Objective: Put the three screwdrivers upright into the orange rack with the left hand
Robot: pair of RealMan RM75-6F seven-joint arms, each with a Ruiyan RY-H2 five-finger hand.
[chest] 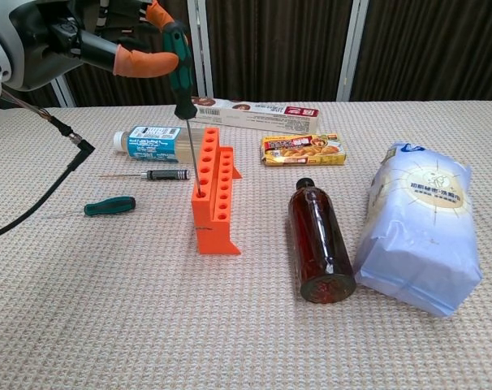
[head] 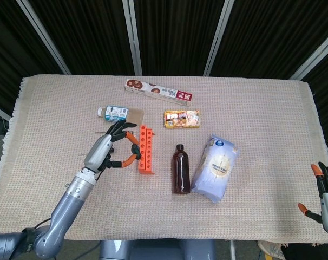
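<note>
Now left hand (chest: 108, 36) holds green screwdriver (chest: 179, 65) above orange rack (chest: 213, 195).

Bright, even overhead light in both views; no hard-edged shadows. Only soft, short shadows under the brown bottle (chest: 320, 243) and white bag (chest: 419, 236) in chest view. Slight glare on the bottle glass and on the bag's plastic. Dark curtains behind stayed near black, vertical folds still visible. Table (head: 250, 211) cloth weave crisp in chest view foreground, a bit softer toward the far edge. Head view sharp across the middle; mild barrel bending at the table's corners. Left hand (chest: 108, 36) close to the chest lens, large and slightly soft, top cropped. Right hand (head: 325, 195) clipped at the head view's corner. No motion blur noticed.
</note>
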